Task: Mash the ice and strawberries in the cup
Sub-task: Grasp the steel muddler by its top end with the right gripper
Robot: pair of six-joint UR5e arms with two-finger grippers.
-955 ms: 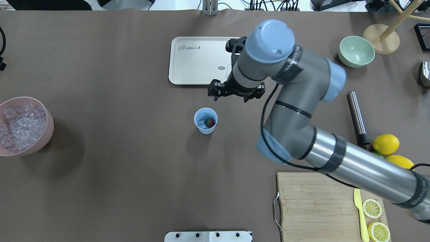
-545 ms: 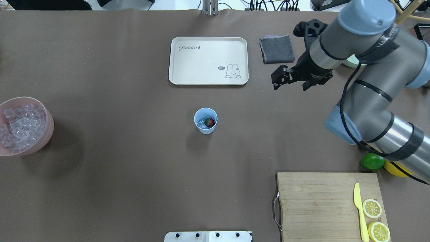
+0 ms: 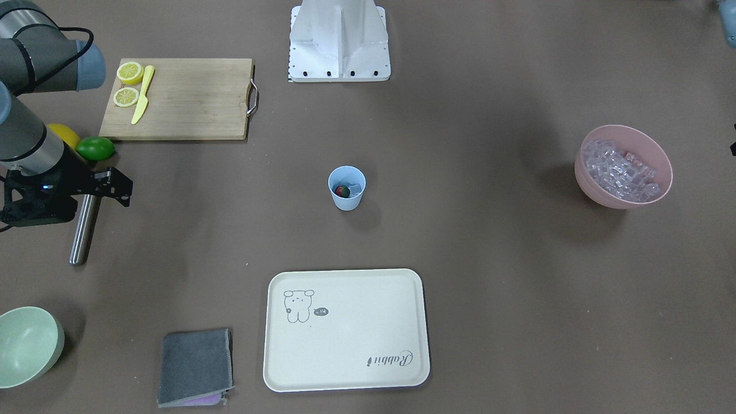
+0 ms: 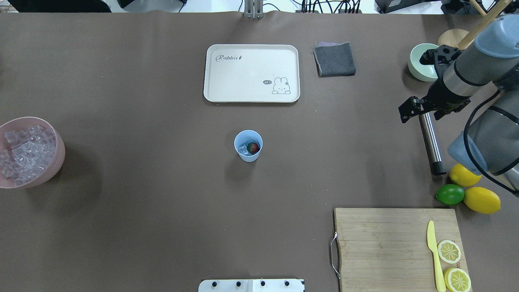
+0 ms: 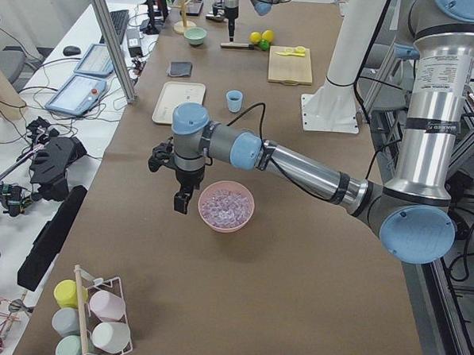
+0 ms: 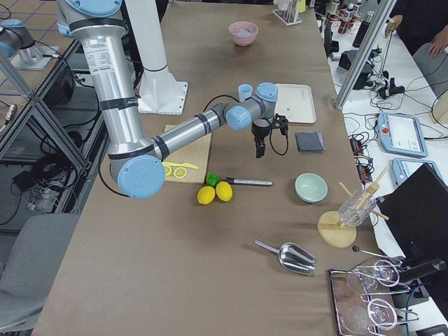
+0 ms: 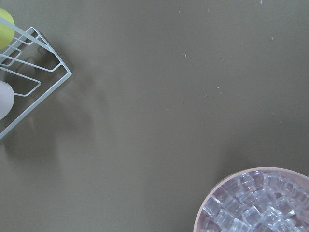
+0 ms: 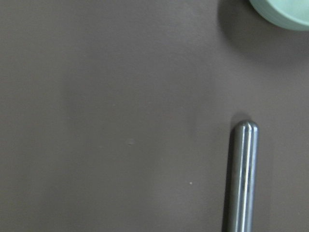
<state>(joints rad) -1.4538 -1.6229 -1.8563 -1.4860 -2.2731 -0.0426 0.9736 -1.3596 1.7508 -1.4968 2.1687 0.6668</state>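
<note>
The light-blue cup (image 4: 248, 146) stands mid-table and also shows in the front view (image 3: 347, 188). Inside it lie the red strawberry (image 4: 253, 147) and a few clear ice cubes (image 4: 243, 149). My right gripper (image 4: 421, 108) hangs far right of the cup, over the far end of a steel rod (image 4: 430, 140). Its jaws look open and empty. The right wrist view shows the rod's rounded tip (image 8: 244, 174). My left gripper (image 5: 182, 200) hangs beside the pink bowl (image 5: 247, 218). It is open.
The pink bowl (image 4: 61, 148) of ice cubes (image 4: 24, 148) is at the far left. A cream tray (image 4: 251, 73), grey cloth (image 4: 334, 59) and pale green bowl (image 4: 419, 67) lie at the back. Two lemons (image 4: 482, 200), a lime (image 4: 450, 194) and a cutting board (image 4: 381, 243) sit front right.
My right arm has swung from beside the cup and tray far to the right, ending over the steel rod. The cup and its contents have not moved.
</note>
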